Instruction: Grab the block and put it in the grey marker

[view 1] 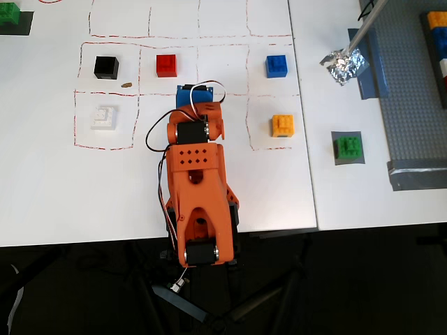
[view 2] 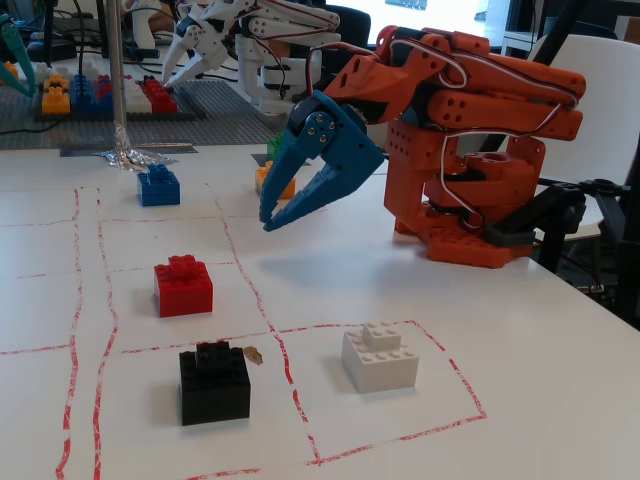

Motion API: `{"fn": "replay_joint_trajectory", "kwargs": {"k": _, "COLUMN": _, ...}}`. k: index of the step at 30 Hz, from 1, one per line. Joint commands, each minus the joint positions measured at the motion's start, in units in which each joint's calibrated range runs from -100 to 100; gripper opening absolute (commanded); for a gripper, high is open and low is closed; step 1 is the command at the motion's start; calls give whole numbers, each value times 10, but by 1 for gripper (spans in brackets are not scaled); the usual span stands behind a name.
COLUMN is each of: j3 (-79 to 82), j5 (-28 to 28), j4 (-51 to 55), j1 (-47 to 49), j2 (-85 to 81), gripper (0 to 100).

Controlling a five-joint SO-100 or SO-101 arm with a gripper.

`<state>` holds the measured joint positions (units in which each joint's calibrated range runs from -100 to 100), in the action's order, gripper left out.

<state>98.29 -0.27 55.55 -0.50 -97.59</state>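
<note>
Nearest the fixed camera, the black brick (view 2: 214,382) lies untouched; the blue gripper (view 2: 272,219) hangs closed, empty; the green block (view 1: 348,147) apparently already sits on the grey marker (view 1: 335,158) near the table's right edge; little remains beyond staying clear.

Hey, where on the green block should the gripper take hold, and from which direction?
Probably from straight above, closing on two opposite flat side walls of the green block, below its raised stud. It sits flat and upright on the grey marker with bare space all round, so every side is free. The gripper hangs empty.
</note>
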Motion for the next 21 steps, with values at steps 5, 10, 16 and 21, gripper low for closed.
{"fn": "replay_joint_trajectory", "kwargs": {"k": 5, "j3": 13, "j5": 6, "j4": -35, "j1": -9, "j2": -19, "gripper": 0}}
{"fn": "replay_joint_trajectory", "kwargs": {"k": 10, "j3": 14, "j5": 7, "j4": -40, "j1": -13, "j2": -20, "gripper": 0}}
{"fn": "replay_joint_trajectory", "kwargs": {"k": 16, "j3": 14, "j5": 7, "j4": -40, "j1": -13, "j2": -20, "gripper": 0}}
{"fn": "replay_joint_trajectory", "kwargs": {"k": 21, "j3": 14, "j5": 7, "j4": -40, "j1": -13, "j2": -20, "gripper": 0}}
